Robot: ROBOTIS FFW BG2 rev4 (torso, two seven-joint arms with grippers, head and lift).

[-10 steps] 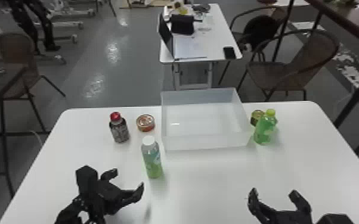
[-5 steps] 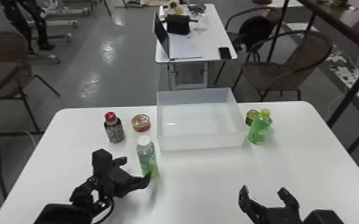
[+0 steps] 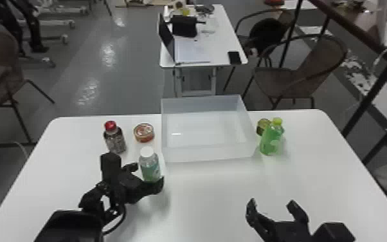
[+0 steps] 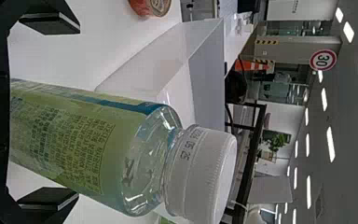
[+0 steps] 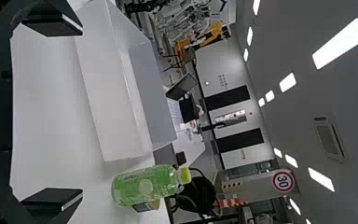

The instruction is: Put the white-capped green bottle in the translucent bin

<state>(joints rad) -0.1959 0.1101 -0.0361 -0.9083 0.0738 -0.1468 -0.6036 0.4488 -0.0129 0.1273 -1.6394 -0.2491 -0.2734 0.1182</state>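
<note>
In the head view my left gripper (image 3: 147, 177) stands open around the lower part of the white-capped green bottle (image 3: 151, 168), which is upright left of the translucent bin (image 3: 209, 153). The left wrist view has the bottle (image 4: 74, 140) close up between the parted fingers of the left gripper (image 4: 51, 112), with white beside it on both sides. My right gripper (image 3: 271, 209) is parked at the front right, open and holding nothing; in the right wrist view the right gripper (image 5: 51, 114) has its fingers wide apart.
A red-capped dark bottle (image 3: 115, 140) and an orange-red can (image 3: 144, 132) stand behind the left gripper. Right of the bin are a yellow-capped green bottle (image 3: 271, 138) and a small can (image 3: 262, 126). The white table (image 3: 202, 199) extends between the arms.
My left gripper has moved forward and right, to around the white-capped bottle. The head view has shifted slightly. The right gripper stays open near the front edge.
</note>
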